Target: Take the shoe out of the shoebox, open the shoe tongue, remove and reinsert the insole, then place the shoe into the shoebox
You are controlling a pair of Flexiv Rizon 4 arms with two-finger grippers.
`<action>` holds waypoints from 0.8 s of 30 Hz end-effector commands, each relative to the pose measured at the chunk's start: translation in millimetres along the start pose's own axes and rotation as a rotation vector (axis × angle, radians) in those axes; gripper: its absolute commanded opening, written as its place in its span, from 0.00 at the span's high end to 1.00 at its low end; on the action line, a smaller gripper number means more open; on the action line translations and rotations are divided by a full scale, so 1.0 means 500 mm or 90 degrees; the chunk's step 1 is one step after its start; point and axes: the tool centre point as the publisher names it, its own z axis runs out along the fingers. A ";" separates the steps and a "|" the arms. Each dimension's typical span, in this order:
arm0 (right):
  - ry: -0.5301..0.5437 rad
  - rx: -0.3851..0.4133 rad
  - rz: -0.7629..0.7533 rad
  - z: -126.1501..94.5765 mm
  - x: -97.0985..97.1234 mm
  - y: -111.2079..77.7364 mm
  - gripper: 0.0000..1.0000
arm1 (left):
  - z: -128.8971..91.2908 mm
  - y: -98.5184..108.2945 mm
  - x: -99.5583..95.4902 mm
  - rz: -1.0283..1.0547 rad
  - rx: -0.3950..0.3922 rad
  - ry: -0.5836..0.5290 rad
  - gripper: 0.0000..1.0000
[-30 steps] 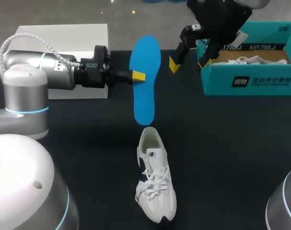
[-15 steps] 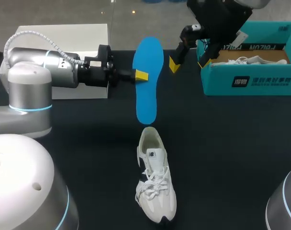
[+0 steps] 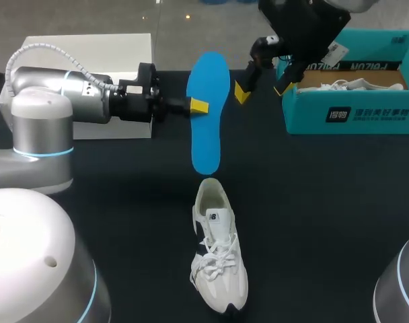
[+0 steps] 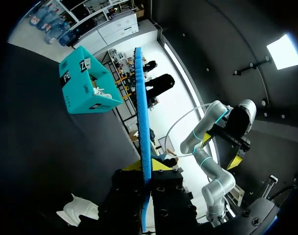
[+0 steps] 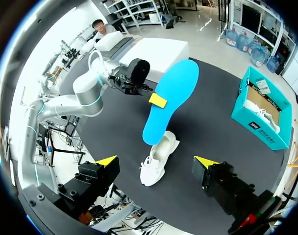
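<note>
While the left gripper (image 3: 196,105) is clamping the blue insole (image 3: 208,114) on edge, tip hanging near the heel of the shoe (image 3: 218,256), it's gone still after sliding that way a second ago. The right gripper (image 3: 262,89) is hovering open and empty beside the shoebox (image 3: 352,114), edging away. I'm guessing reinsertion's next.
</note>
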 end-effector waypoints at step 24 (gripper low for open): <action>-0.012 0.011 0.026 -0.011 -0.008 -0.002 0.00 | 0.000 0.000 0.001 0.000 0.000 -0.001 1.00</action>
